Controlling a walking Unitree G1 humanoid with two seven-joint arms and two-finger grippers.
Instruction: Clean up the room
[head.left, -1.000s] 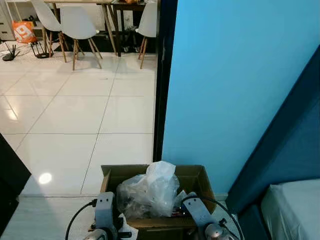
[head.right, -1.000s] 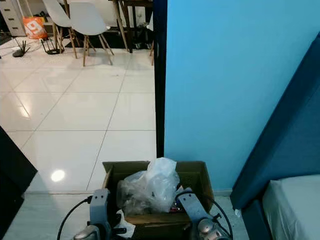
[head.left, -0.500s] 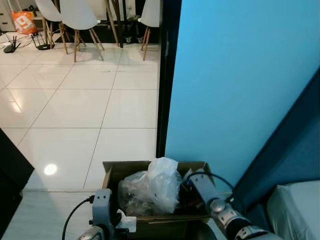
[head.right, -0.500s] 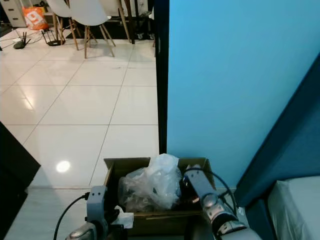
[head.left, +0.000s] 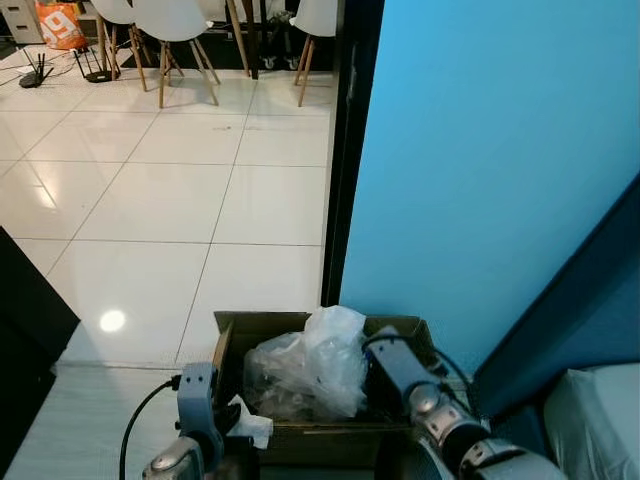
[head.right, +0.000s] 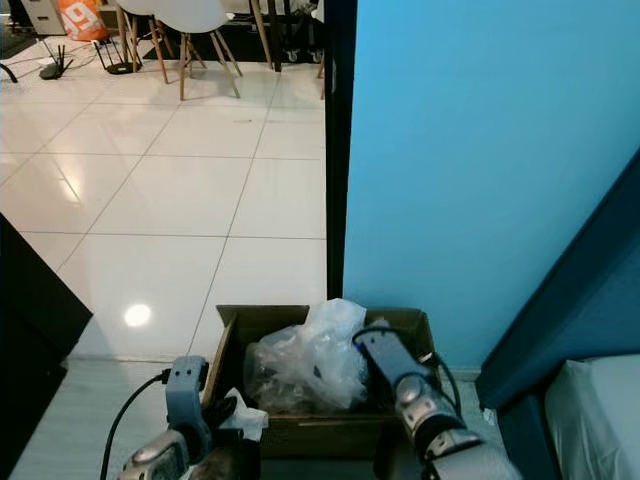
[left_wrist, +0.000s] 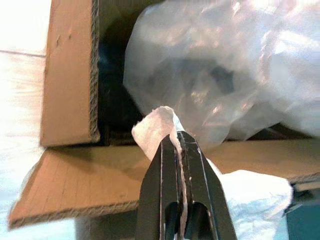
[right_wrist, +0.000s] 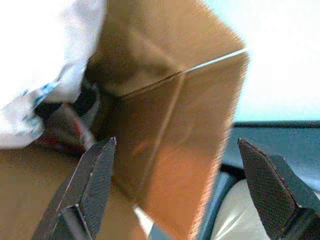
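An open cardboard box (head.left: 228, 345) stands on the floor against the blue wall, with a crumpled clear plastic bag (head.left: 305, 365) piled inside. My left gripper (left_wrist: 172, 141) is shut on a white tissue (left_wrist: 152, 127) at the box's front left flap (left_wrist: 75, 182), just short of the opening. In the eye views the tissue (head.right: 246, 420) hangs by the box's front left corner. My right gripper (right_wrist: 176, 145) is open over the box's right side, its fingers either side of a box corner (right_wrist: 165, 115). The right arm (head.left: 440, 430) reaches in from the lower right.
The blue wall (head.left: 480, 170) and a dark door frame (head.left: 345, 150) rise just behind the box. White tiled floor (head.left: 150, 200) stretches to the white chairs (head.left: 180, 30) at the far end. A pale bed corner (head.left: 600, 420) sits to the right, dark furniture (head.left: 25, 330) to the left.
My right arm has risen from in front of the box and reached over its right side. The left gripper keeps the tissue at the front left. The camera has shifted slightly.
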